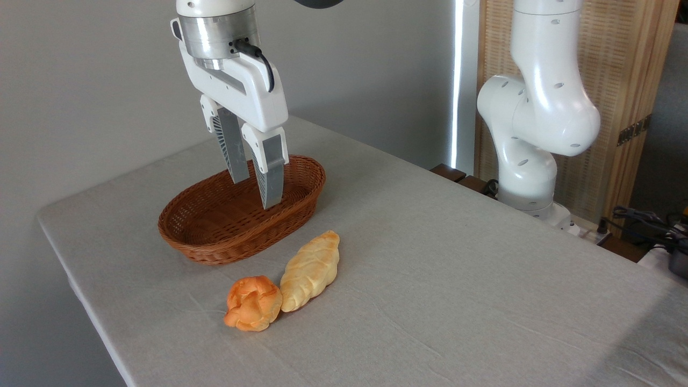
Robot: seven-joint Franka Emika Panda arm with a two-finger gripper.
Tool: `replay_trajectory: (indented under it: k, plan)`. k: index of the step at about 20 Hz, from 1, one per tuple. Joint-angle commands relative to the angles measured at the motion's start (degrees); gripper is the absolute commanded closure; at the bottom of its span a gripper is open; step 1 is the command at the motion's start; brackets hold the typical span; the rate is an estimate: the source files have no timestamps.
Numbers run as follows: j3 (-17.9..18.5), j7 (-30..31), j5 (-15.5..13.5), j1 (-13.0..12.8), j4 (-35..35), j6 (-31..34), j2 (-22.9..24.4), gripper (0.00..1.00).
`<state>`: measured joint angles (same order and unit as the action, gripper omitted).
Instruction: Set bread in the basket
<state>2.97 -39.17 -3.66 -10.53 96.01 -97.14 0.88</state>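
Note:
The bread (252,302), a small orange-golden knotted bun, lies on the grey tablecloth near the front edge, touching the end of a longer pale braided loaf. Behind it sits the oval reddish-brown wicker basket (204,236), which holds nothing. My gripper (255,193) hangs above the basket's right half, pointing down. It is open, with nothing between its grey ribbed fingers (269,185). The bun is well in front of and below the gripper.
A pale-yellow braided loaf (312,270) lies diagonally just right of the bun. The arm's white base (529,161) stands at the table's far right edge, with cables (639,217) and a wooden screen (618,107) behind it. The table's left edge (80,290) runs close to the basket.

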Motion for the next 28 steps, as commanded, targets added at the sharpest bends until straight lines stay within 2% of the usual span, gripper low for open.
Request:
replay_trajectory:
  k: [1,11,18,21,23,28]
  plan:
    - [0.3,-0.2,0.5,-0.1,-1.1,2.9,0.2,0.0]
    - [-0.3,-0.4,0.6,-0.4,0.3,3.2,0.5,0.0]
    - [-0.4,-0.6,0.6,-1.0,8.1,-1.5,5.4,0.0]
    - [-0.4,-0.6,0.7,-1.8,15.3,-7.6,8.4,0.0]
    - [-0.3,-0.6,0.6,-2.2,17.5,-11.1,8.5,0.0]
    - [-0.1,-0.6,0.7,-2.2,24.8,-24.6,8.2,0.0]
